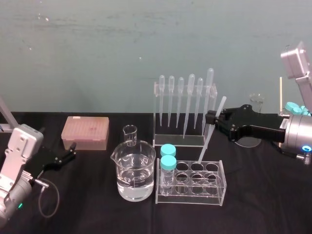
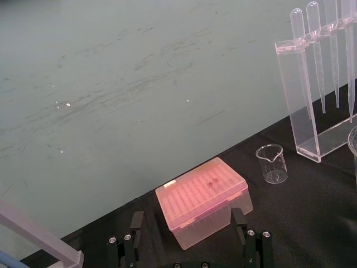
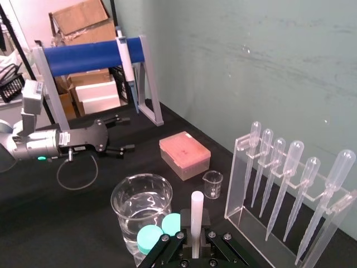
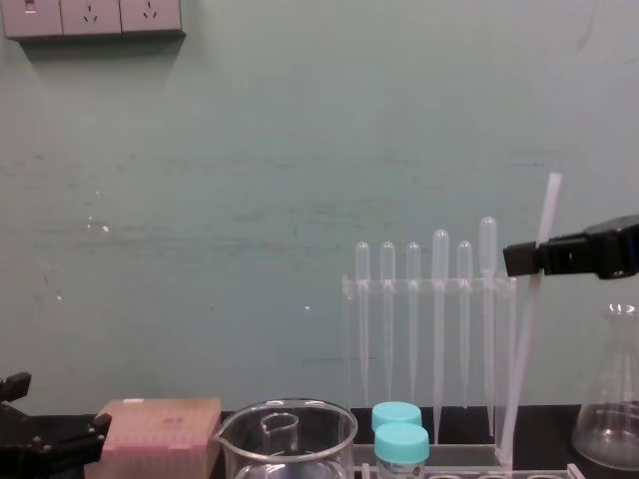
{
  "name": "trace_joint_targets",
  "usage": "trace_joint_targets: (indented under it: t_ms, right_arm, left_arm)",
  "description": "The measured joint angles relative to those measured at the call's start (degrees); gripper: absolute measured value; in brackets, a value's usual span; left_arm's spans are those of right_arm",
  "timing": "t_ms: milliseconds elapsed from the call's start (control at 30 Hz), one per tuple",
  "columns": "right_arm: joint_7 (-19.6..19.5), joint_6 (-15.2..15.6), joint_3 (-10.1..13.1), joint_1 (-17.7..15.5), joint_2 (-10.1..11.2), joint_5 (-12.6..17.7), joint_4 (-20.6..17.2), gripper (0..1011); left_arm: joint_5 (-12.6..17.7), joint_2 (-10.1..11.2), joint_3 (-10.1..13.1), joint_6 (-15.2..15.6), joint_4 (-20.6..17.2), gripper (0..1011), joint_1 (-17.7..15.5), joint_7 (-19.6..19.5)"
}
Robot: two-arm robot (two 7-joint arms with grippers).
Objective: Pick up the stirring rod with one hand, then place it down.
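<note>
Fingers: black angular fingers of the right gripper [image 1: 210,118] are closed tight on the long translucent-white stirring rod [image 1: 206,142], gripping its upper part with a short length above them.
Rod: it is tilted, top leaning to the robot's right, with its lower end at a rear hole of the clear acrylic tube rack [image 1: 214,195]; whether it sits inside cannot be told.
Nearest: two teal-capped vials [image 1: 168,163] stand in that rack, and a glass beaker of water [image 1: 135,175] is just beside it.
Left side: the left gripper [image 1: 68,153] is parked with fingers apart, near a pink lidded tip box [image 1: 85,132].
Behind: a clear stand of bulb-topped plastic pipettes [image 1: 184,97] is close behind the rod.
Step in hand: judged to be the set-down, lowering the rod into the tube rack.
Doing it well: line the rod's lower end up with the rack hole and lower it in before releasing.
</note>
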Motion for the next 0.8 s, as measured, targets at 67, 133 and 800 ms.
trace_joint_targets:
  t_ms: [67,133,800]
  right_arm:
    - [0.03,0.09,-0.22,0.14,-0.17,-0.16,0.38,72]
    - [0.11,0.23,-0.57,0.40,-0.49,-0.43,1.03,72]
    - [2.04,1.13,-2.96,2.70,-2.90,-1.84,5.66,72]
  left_arm:
    - [0.00,0.00,0.00,0.00,0.00,1000,0.00,0.00]
    - [0.00,0.00,0.00,0.00,0.00,1000,0.00,0.00]
    - [0.00,0.00,0.00,0.00,0.00,1000,0.00,0.00]
